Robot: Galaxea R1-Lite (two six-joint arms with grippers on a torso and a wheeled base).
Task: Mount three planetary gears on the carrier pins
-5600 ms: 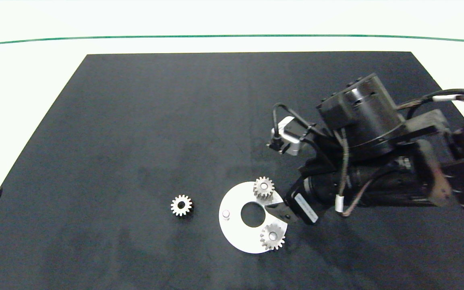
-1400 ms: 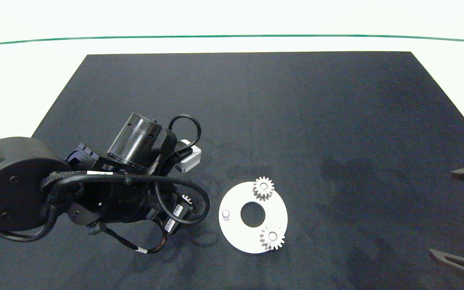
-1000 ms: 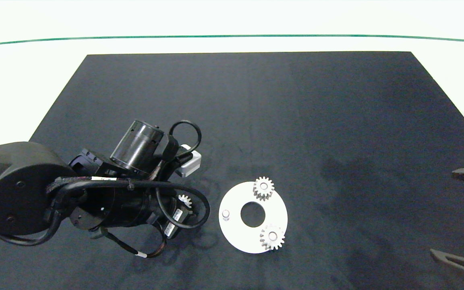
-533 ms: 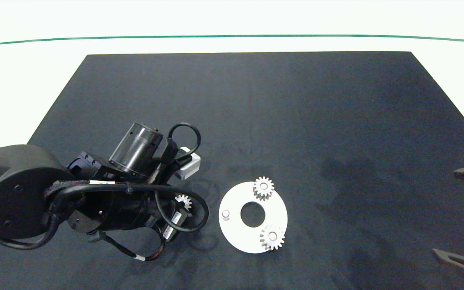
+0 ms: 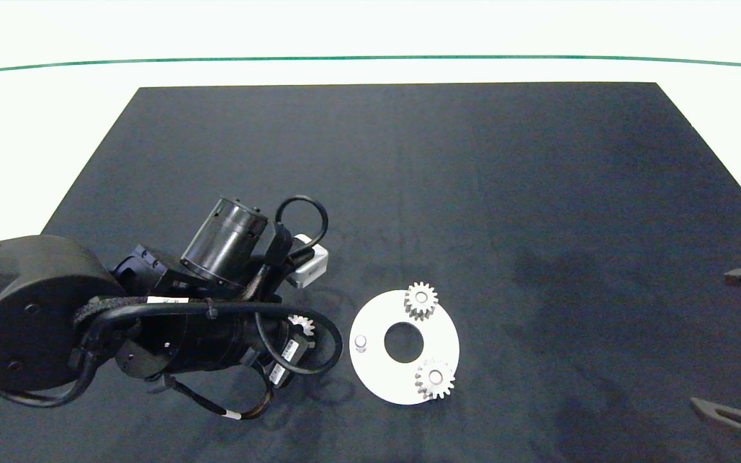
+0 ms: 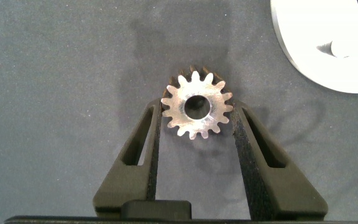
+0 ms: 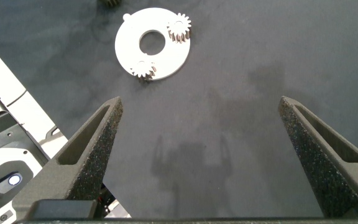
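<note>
Gear three point(image 6: 197, 111) now sits clamped between your left gripper point(image 6: 197, 121) fingers, lifted off the mat and carried slightly toward the white carrier disc point(image 5: 377, 376); two gears point(image 5: 420, 299) are already seated, so only the bare pin point(image 5: 361, 342) remains; your right gripper point(image 7: 204, 124) idles wide apart, holding nothing, well to the right.

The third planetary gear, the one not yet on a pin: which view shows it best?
The left wrist view: the planetary gear sits whole between the left gripper fingers. The head view shows only a few teeth; the right wrist view only a dark edge.
</note>
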